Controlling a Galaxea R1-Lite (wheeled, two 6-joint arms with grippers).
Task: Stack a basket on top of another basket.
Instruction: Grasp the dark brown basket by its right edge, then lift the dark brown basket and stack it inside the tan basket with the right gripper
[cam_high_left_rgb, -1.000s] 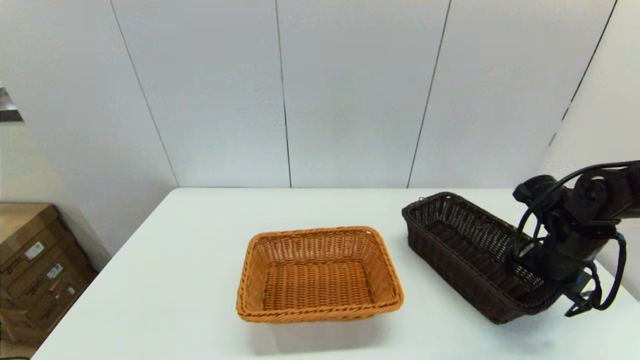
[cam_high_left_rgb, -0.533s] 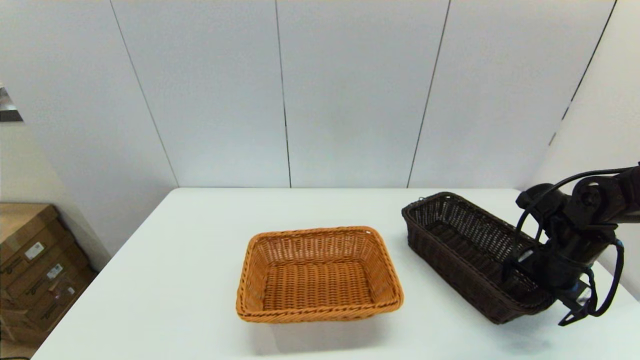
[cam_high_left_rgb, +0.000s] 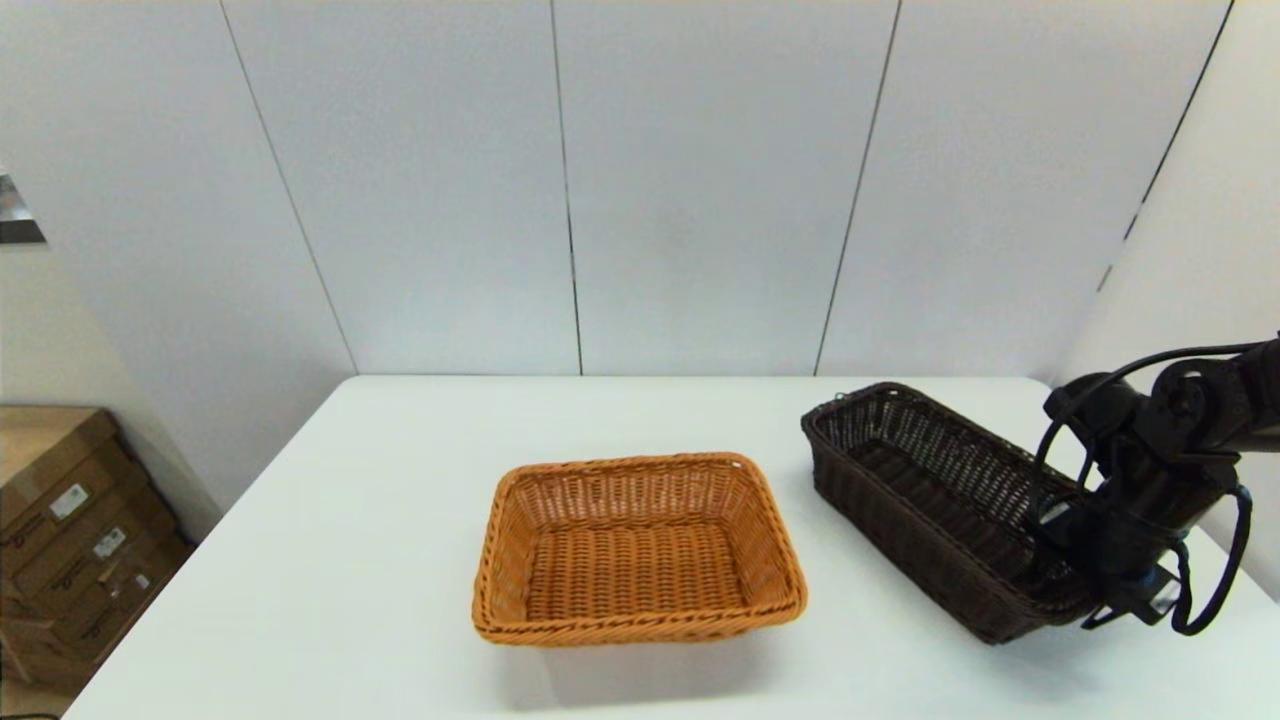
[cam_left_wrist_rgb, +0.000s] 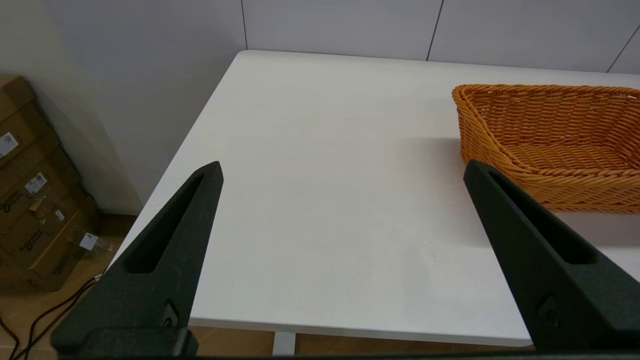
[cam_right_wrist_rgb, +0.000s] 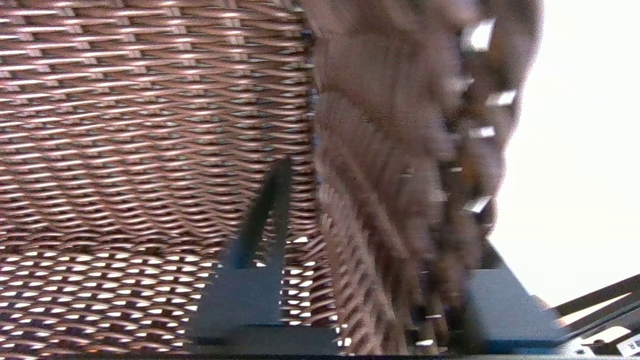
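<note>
The right gripper (cam_high_left_rgb: 1062, 572) is straddling the near end wall of the dark brown basket (cam_high_left_rgb: 930, 490), with one finger (cam_right_wrist_rgb: 265, 220) lying inside against the woven floor and the other outside the wall, mostly hidden behind the wicker. The wall is sitting squarely between the two fingers, which are drawn in narrow around it; whether they are already pressing on the weave is hard to make out, since the wall is blurred at close range in the right wrist view. From the fingers, the basket is stretching away along its length toward the far side of the white table (cam_high_left_rgb: 380, 560), and its base seems to be resting on the tabletop.

The orange basket (cam_high_left_rgb: 637, 547) is sitting flat on the table, well apart from the right gripper's fingers and clear of the dark one, on the side of the robot's left.

The left gripper (cam_left_wrist_rgb: 345, 172) is hanging near the table's near left edge with its fingers spread wide and nothing between them; the orange basket's end is lying just beyond one fingertip (cam_left_wrist_rgb: 475, 170).
</note>
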